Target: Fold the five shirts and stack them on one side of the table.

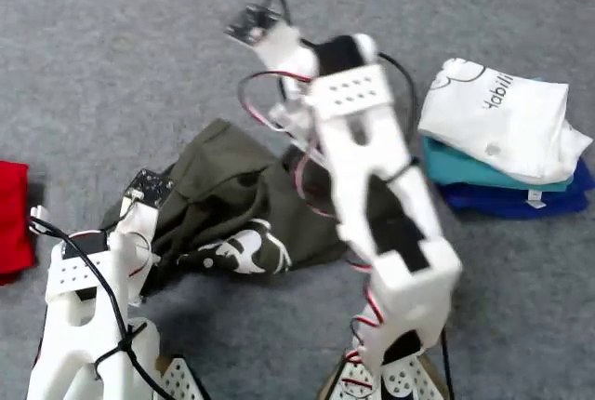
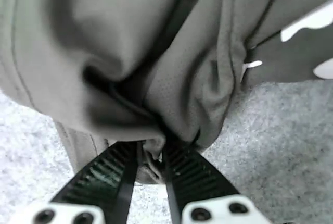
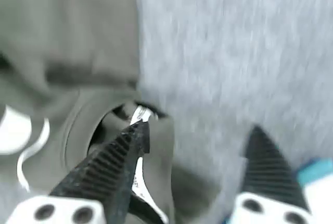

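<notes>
red shirt (image 1: 11, 219): far left edge of the counter (image 1: 112, 74), not folded yet I'd say
my left hand (image 2: 151, 164): clamped tight on a fold at the near left edge of the olive shirt (image 1: 232, 195)
olive shirt: crumpled heap between my two arms, lying roughly side to side
my right hand (image 3: 199, 130): spread wide, gripping nothing, one finger over the collar, the other over bare counter
the bit that matters: collar's right under my right hand, so that one's closer for the next pinch, I reckon
folded stack (image 1: 507, 140): white on teal on blue, off to the right
</notes>
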You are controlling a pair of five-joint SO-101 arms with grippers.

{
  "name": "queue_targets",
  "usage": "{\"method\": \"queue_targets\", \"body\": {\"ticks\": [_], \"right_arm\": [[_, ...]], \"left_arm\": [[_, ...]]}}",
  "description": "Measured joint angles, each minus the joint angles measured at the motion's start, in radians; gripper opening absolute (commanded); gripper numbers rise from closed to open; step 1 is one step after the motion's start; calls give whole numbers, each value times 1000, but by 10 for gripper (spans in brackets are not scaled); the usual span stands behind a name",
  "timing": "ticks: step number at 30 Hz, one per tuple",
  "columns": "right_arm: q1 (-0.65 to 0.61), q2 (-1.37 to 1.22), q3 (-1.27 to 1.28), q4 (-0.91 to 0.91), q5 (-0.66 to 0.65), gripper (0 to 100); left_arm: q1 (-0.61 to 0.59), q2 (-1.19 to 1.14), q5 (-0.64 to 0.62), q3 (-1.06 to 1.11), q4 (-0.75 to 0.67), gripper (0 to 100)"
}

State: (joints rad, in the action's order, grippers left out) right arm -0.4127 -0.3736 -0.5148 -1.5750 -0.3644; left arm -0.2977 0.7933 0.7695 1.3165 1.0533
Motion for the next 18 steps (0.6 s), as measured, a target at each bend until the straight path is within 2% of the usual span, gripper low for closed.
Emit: {"method": "queue_targets", "body": {"ticks": [6,11,18], "right_arm": [[-68,-336,-489,3,143,140],[-132,-620,-888,-3,173,141],[-104,-744,-1094,-152,135,141]], "left_arm": [[0,0,0,0,0,18],[5,0,0,0,-8,18],[6,0,0,0,-12,18]]}}
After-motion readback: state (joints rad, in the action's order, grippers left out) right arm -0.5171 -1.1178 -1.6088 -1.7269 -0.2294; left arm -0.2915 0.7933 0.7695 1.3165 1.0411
